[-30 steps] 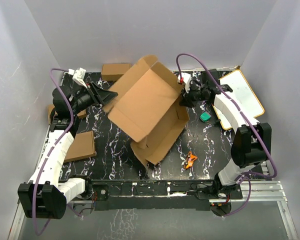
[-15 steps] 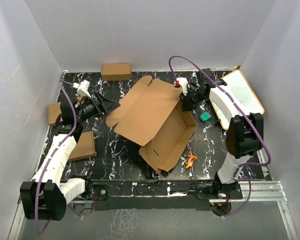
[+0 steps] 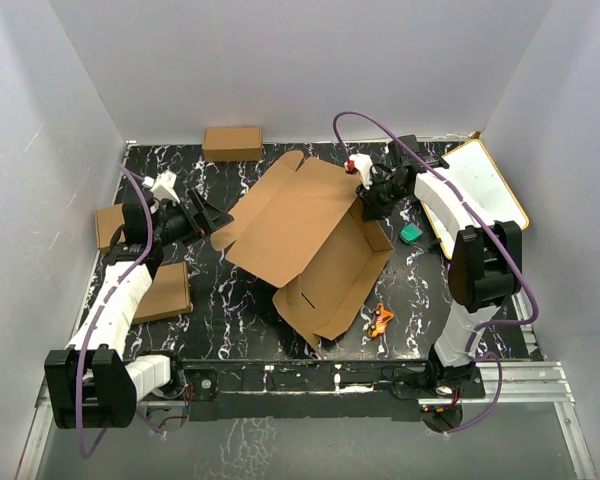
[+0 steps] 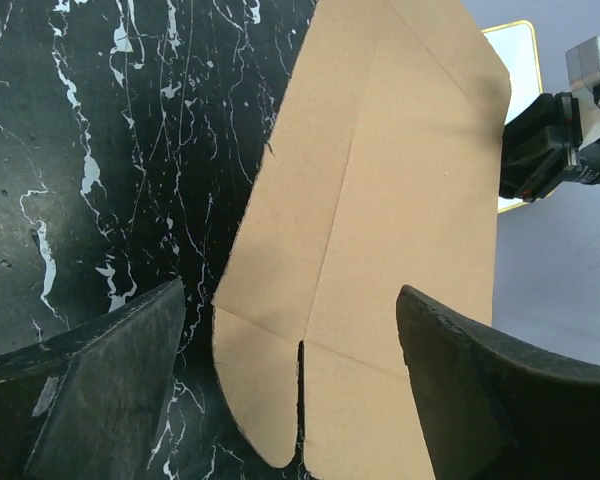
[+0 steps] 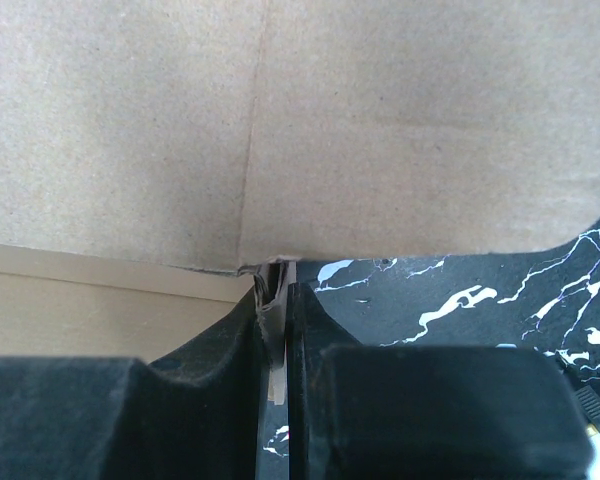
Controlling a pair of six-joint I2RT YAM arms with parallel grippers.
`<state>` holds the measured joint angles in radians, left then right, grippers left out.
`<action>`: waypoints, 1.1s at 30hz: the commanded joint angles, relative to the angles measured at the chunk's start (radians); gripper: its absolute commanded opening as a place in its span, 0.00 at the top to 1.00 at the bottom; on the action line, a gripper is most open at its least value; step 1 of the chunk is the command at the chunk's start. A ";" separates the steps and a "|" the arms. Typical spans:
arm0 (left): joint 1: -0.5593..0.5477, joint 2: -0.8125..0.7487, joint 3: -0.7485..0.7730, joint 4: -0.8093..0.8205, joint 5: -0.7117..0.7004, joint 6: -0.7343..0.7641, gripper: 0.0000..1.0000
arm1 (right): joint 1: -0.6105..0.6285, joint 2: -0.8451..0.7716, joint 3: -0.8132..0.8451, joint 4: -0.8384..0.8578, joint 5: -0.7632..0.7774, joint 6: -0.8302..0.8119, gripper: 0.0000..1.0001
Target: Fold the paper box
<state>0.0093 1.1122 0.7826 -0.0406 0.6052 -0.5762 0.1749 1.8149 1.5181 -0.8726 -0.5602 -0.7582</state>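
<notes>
The paper box (image 3: 300, 235) is a large brown cardboard sheet, partly folded, in the middle of the black marble table. Its wide lid panel lies tilted over a shallow tray part near the front. My left gripper (image 3: 211, 213) is open just left of the box's rounded left flap and touches nothing. In the left wrist view the paper box (image 4: 380, 190) lies ahead of the open left gripper (image 4: 290, 300). My right gripper (image 3: 366, 204) is shut on the box's right edge. The right wrist view shows the right gripper (image 5: 277, 285) pinching a thin edge of the paper box (image 5: 330, 120).
Small ready-made cardboard boxes sit at the back (image 3: 232, 142), at the far left (image 3: 110, 222) and at the front left (image 3: 166, 292). A white board with a tan rim (image 3: 486, 195) lies at the right. A green piece (image 3: 410, 233) and an orange piece (image 3: 381, 320) lie near the box.
My left gripper has opened, let go of the box's left flap and moved down. The lid panel has dropped lower and flatter. The right gripper keeps its grip.
</notes>
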 commanded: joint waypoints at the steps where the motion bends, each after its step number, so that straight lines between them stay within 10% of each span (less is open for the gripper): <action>1: 0.021 0.023 0.014 -0.018 0.023 0.014 0.15 | 0.002 -0.009 0.040 0.004 -0.010 0.004 0.92; 13: 0.026 0.112 -0.108 0.258 0.226 -0.190 0.43 | 0.016 -0.003 0.021 0.034 0.005 0.025 0.91; 21: 0.026 0.183 -0.055 0.266 0.246 -0.146 0.99 | 0.038 0.025 0.025 0.069 0.029 0.062 0.90; 33: 0.027 0.179 -0.010 0.165 0.178 0.031 1.00 | 0.041 0.063 -0.028 0.193 0.029 0.149 0.85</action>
<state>0.0357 1.3136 0.7456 0.1623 0.7963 -0.6064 0.2081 1.8652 1.5116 -0.7631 -0.5259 -0.6521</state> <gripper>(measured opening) 0.012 0.148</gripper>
